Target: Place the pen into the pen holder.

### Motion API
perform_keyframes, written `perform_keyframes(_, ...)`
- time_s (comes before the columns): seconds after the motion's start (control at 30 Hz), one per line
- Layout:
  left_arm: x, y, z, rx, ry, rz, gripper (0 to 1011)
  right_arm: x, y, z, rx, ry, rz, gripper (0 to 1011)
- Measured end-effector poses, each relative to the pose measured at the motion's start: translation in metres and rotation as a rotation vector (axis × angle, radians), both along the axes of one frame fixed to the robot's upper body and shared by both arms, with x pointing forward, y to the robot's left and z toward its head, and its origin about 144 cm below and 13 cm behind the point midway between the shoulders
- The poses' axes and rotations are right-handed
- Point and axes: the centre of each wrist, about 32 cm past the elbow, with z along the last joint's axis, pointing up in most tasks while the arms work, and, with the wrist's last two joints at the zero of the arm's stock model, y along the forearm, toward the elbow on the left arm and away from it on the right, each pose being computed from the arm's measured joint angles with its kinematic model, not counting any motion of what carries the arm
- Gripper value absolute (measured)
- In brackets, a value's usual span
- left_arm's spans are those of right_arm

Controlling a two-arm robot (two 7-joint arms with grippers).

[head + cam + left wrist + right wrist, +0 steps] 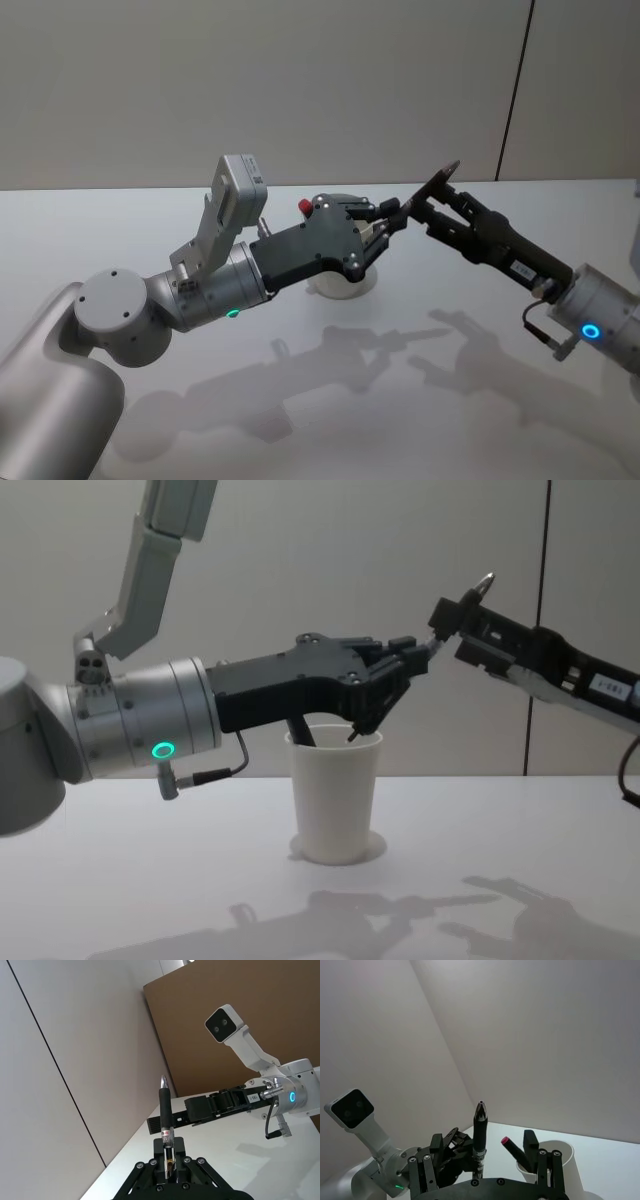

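White table point(500, 420), left claw point(420, 658) gripping pen point(165, 1112), above pen holder point(334, 798)

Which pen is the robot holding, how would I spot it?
Find the white pen holder on the table; above it the left gripper meets the open right gripper. The pen juts from the left one: black barrel, silver tip, unlike the red-capped pen standing in the cup.
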Motion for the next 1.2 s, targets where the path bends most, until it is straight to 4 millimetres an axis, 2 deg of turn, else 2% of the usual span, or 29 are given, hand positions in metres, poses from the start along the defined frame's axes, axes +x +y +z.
perform_keyframes(1.2,0.000,0.000,0.000,0.000,0.000,0.000,119,0.008,0.011,0.000,0.030,0.003,-0.004,1002)
